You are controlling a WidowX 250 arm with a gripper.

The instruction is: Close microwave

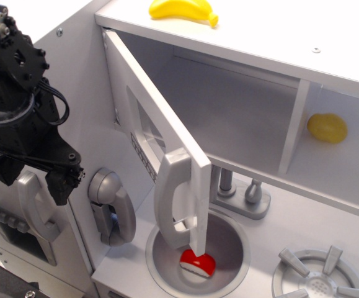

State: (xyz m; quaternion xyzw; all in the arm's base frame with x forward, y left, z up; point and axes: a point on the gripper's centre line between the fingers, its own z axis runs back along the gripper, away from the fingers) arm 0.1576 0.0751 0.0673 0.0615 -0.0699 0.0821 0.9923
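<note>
Microwave (241,118) set in upper part of white toy kitchen, a wide box cavity with long axis running left to right, mouth facing forward. Microwave door (157,143) swung wide open on left-hand hinge, standing edge-on and pointing out toward viewer and down-right; window and row of small grey buttons seen foreshortened on outer face, long silver handle (176,198) upright at free edge, hanging over sink. Main cavity bare inside; narrow compartment right of inner divider holding a yellow lemon (327,128). Yellow banana (183,10) lying on top of unit. Round grey sink (229,248) sunk in worktop (303,217) below, holding a red-and-white piece (198,262) below lower tip of door. Silver tap (241,192) behind sink, burner (322,279) at lower right. Grey handset (111,208) on side wall left of sink. Black arm at far left, gripper (64,186) pointing down, beside curved silver handle (36,211) of lower door, well left of microwave door and apart from it; cannot tell whether fingers clenched or released
</note>
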